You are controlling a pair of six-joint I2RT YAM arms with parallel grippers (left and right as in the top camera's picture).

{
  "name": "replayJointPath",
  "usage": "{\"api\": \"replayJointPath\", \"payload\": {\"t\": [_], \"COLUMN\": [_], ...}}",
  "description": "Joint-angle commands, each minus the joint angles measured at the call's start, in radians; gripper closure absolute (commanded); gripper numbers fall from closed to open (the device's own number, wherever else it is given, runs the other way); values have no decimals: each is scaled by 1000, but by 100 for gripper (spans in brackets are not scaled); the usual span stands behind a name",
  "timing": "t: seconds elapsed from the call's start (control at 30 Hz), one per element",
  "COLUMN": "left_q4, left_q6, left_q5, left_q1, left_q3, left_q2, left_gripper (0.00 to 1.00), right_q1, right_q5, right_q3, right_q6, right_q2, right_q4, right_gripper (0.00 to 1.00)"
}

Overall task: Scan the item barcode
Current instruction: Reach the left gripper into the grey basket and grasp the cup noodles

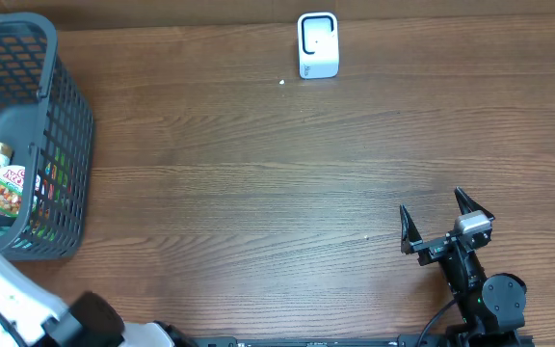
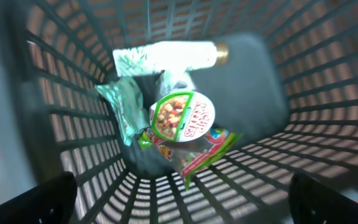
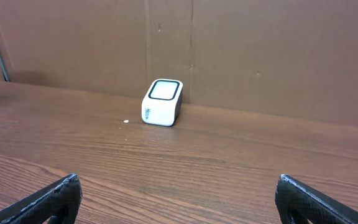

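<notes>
Several grocery items lie in the dark mesh basket [image 1: 66, 125] at the table's left edge. In the left wrist view I see a noodle cup [image 2: 182, 116] with a red and green lid, a silver-wrapped bottle [image 2: 166, 57], a teal packet [image 2: 120, 106] and a green and red packet [image 2: 201, 149]. No barcode shows. My left gripper [image 2: 182, 202] hangs open above them, touching nothing. The white scanner [image 1: 317, 44] stands at the table's far edge. My right gripper [image 1: 435, 207] is open and empty near the front right, facing the scanner [image 3: 163, 102].
The basket's mesh walls [image 2: 328, 81] surround the items on all sides. A brown cardboard wall [image 3: 260, 56] rises behind the scanner. Bare wooden table [image 1: 258, 193] lies between basket, scanner and right arm. A small white speck [image 1: 282, 82] lies near the scanner.
</notes>
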Motion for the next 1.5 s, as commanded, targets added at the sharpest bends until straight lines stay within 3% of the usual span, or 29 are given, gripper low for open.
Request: {"api": "replayJointPath", "payload": {"t": [0.0,0.33,0.7,1.0,1.27,1.47], "left_q4": [-24,-90,211,359,406,422], "left_q6": [10,-23,55,97,108,161], "left_q5": [-23,-116,-121,-126,-120,-29], "left_q1": [6,6,-26,-39,-39,-42], "left_q3": [14,-16,-258,-388,-397,-325], "left_q2": [95,300,312,312,312,311], "left_gripper": [0,0,0,0,0,0], "right_q1": [4,4,4,4,4,4], "right_q5": [7,7,7,7,7,7], "right_q3": [-11,-11,-11,-11,-11,-11], "right_q6": [5,5,5,5,5,5], "right_q2": [-7,-7,-7,-7,-7,-7], "right_q4": [5,5,5,5,5,5], "right_gripper": [0,0,0,0,0,0]}}
